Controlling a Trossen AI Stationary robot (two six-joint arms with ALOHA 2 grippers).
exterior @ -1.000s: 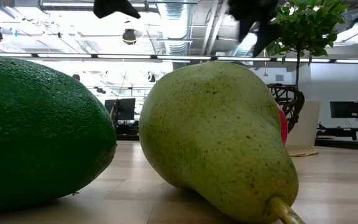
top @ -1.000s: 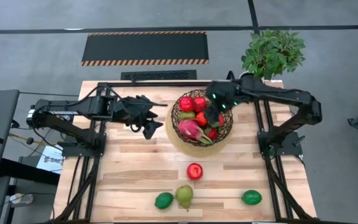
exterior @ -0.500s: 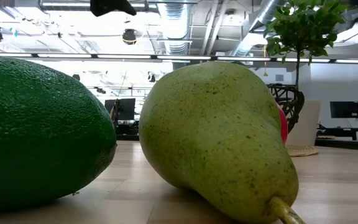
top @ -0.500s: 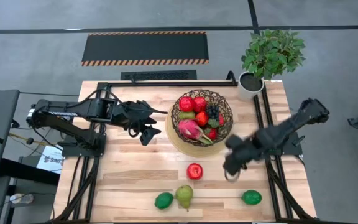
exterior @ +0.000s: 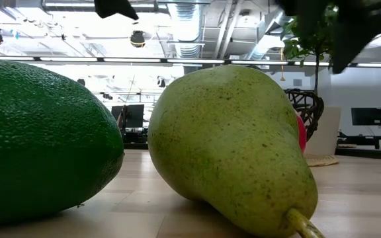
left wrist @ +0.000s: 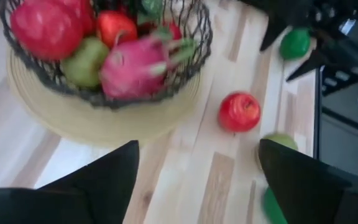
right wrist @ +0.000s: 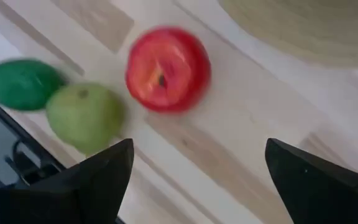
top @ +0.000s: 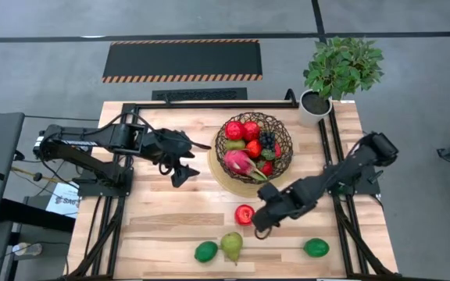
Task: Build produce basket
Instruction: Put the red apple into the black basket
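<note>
Right hand (top: 258,226), fingers spread, hovers beside a red apple (top: 244,214); left hand (top: 180,173), spread, waits beside the basket (top: 281,160).

Bare wood around apple (top: 244,214) — pear (top: 232,245), basket (top: 254,146) nearby.

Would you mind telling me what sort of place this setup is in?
Probably an industrial lab or workshop: exposed ceiling ducts, a grey floor with a hazard-striped mat, and monitors behind the wooden table.
</note>
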